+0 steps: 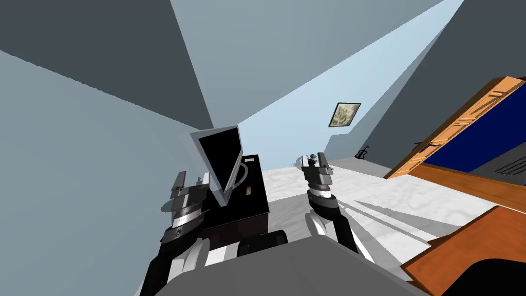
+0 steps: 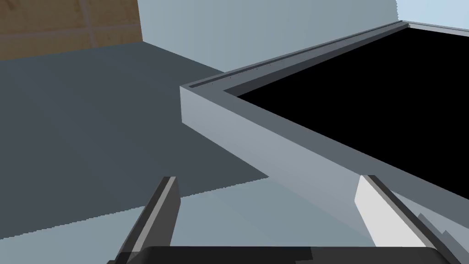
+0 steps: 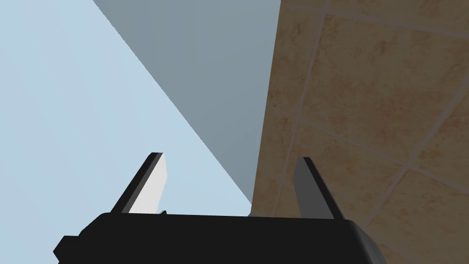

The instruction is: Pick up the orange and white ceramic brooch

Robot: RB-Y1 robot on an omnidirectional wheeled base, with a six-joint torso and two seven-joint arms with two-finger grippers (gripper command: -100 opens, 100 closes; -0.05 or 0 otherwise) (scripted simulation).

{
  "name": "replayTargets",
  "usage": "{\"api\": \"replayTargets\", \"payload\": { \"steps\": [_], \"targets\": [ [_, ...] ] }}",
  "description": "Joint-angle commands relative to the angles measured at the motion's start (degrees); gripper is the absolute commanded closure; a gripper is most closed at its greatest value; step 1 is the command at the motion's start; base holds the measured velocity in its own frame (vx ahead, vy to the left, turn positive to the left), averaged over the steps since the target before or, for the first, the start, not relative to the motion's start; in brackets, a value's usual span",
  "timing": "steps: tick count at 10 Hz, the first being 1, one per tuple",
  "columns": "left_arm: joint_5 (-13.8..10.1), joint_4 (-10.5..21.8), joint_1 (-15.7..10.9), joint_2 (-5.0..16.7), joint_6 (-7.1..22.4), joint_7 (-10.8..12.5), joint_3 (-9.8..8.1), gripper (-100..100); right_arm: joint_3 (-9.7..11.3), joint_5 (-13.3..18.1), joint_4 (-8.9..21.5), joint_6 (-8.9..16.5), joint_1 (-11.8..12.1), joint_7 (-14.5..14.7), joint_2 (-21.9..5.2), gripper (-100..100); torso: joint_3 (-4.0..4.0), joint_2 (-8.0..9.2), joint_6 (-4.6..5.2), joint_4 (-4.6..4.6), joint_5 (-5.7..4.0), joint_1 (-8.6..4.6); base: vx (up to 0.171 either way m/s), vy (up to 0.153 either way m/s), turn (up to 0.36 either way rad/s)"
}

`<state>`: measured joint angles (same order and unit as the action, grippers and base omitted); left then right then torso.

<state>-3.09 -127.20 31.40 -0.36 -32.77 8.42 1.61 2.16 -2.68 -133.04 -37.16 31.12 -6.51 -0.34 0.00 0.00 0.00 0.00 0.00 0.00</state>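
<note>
monitor (image 1: 222, 154) edges come first. the corner of its grey frame stands straight ahead of the left gripper (image 2: 268, 178). one long side of that frame runs back past one fingertip, so close that i cannot tell whether blade and frame touch. ahead of the other blade there is only bare grey-blue wall, and the open room lies on the other side of the jaws, past the black screen. the left jaws stand wide apart with nothing between them.

the monitor stands on a dark cabinet (image 1: 246, 203) just beyond the left jaws, toward the other arm. on the cabinet top, near the monitor's foot, lies a small pale piece (image 1: 248, 191), too small to name. where the brooch lies i cannot tell.

the right gripper (image 1: 319, 163) is raised over a pale marbled floor (image 1: 400, 200), well apart from the left jaws, with the cabinet between the two arms. its blades are spread and empty. just beside these jaws, on the far side, sits a small dark greenish thing (image 1: 308, 156) that i cannot make out. farther beyond them a framed picture (image 1: 344, 114) hangs on the far wall. a small dark object (image 1: 363, 152) stands at that wall's foot.

well apart on the outer side of the right jaws, an orange wooden frame (image 1: 462, 123) borders a dark blue panel (image 1: 483, 133). the floor between them and the jaws is broad and open.
</note>
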Motion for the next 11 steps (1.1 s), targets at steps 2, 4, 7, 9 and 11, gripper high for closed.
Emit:
{"api": "replayTargets", "payload": {
  "steps": [2,4,7,9,11],
  "targets": [
    [-1.44,1.3,-0.97,3.49,0.85,0.87,0.42,-100,0.01,0.0,0.0,0.0,-0.01,0.0,0.01,0,0.05,0.1,0.01,0.02,-0.04,-0.25,-0.042,-0.119,-0.035],
    [-3.06,2.94,-1.9,5.83,1.99,1.8,0.89,-100,0.02,0.0,0.0,0.0,-0.01,0.0,0.02,0,0.09,0.17,0.01,0.04,-0.15,-0.68,-0.034,-0.181,-0.029],
    [-6.5,6.9,-3.57,9.44,4.82,3.69,1.87,-100,0.02,0.0,0.0,0.0,0.0,0.0,0.02,0,0.04,0.06,0.01,0.02,-0.18,-0.78,-0.016,-0.218,-0.044],
    [-9.41,10.59,-4.78,11.95,7.52,5.22,2.62,-100,0.02,0.0,0.0,0.0,0.0,0.0,0.02,0,0.03,0.05,0.01,0.01,-0.21,-0.93,-0.018,-0.245,-0.05],
    [-11.03,12.74,-5.39,13.24,9.13,6.05,3.0,-100,0.02,0.0,0.0,0.0,0.0,0.0,0.02,0,0.04,0.08,0.01,0.01,-0.22,-0.96,-0.004,-0.208,-0.021]
  ]
}}
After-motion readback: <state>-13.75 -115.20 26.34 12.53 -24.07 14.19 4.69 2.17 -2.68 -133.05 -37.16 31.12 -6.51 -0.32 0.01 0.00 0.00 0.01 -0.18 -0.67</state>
